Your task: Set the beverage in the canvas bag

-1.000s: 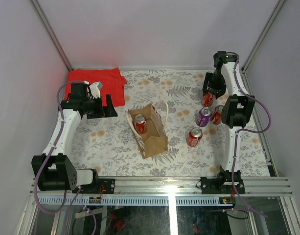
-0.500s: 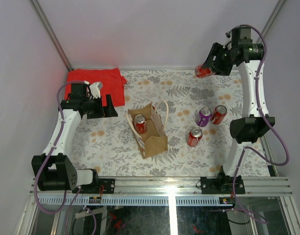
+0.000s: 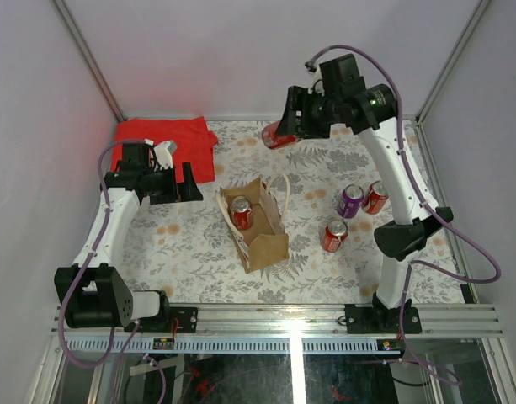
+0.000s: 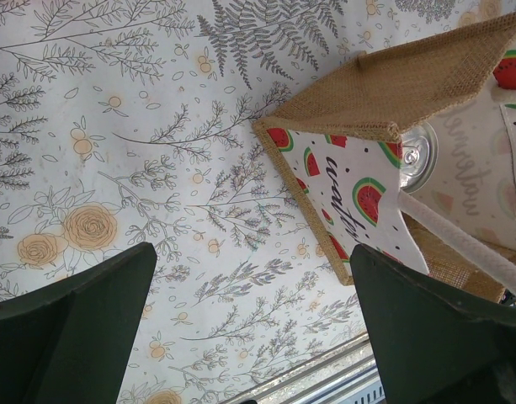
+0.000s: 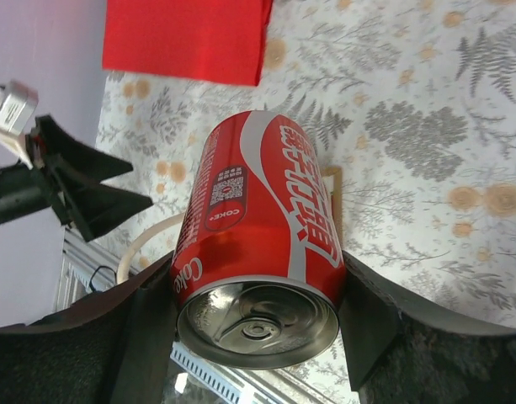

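Top camera: fixed high behind my bases, looks down and forward from far; whole table point(image 3: 199, 252) and both my arms in frame.
Left wrist camera: low, close over table, looks out through my spread left gripper point(image 4: 253, 251) at bag point(image 4: 409, 84) corner.
Right wrist camera: raised, looks down along can point(image 5: 258, 227) clamped in my right gripper point(image 5: 258, 316), can near lens.
Shared: bag in top and left wrist views; red cloth point(image 5: 186, 38) and left gripper in top and right wrist views.

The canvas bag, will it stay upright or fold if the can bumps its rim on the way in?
Probably it yields a little: the canvas bag is soft burlap, yet it stands open unaided. The can inside likely weights it against tipping. The looped handles look floppy and could catch the held can.
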Controlling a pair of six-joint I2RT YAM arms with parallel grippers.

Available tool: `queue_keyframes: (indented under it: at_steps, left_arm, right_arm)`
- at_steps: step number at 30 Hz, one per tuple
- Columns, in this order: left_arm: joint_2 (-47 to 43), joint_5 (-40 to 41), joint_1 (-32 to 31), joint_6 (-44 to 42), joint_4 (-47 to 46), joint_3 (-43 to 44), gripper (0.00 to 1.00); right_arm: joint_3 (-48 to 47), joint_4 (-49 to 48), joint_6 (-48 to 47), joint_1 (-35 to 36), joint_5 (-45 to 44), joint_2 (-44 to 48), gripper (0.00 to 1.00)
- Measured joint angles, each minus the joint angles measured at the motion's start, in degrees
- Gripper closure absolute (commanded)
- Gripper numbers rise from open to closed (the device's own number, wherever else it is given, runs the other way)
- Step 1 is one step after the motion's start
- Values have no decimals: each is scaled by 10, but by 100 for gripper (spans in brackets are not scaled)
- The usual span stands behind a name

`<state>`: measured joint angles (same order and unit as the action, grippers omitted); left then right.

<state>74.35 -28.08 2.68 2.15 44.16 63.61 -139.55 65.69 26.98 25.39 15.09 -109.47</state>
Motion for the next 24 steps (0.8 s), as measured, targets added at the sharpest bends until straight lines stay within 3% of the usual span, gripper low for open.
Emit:
queue_keyframes:
  at_steps: [13, 24]
  left_arm:
    - [0, 0, 0, 2, 0, 0, 0]
    - [0, 0, 0, 4, 0, 0, 0]
  right_arm:
    - [77, 17, 0, 189, -120, 18, 100]
    - [187, 13, 1, 233, -165, 18, 100]
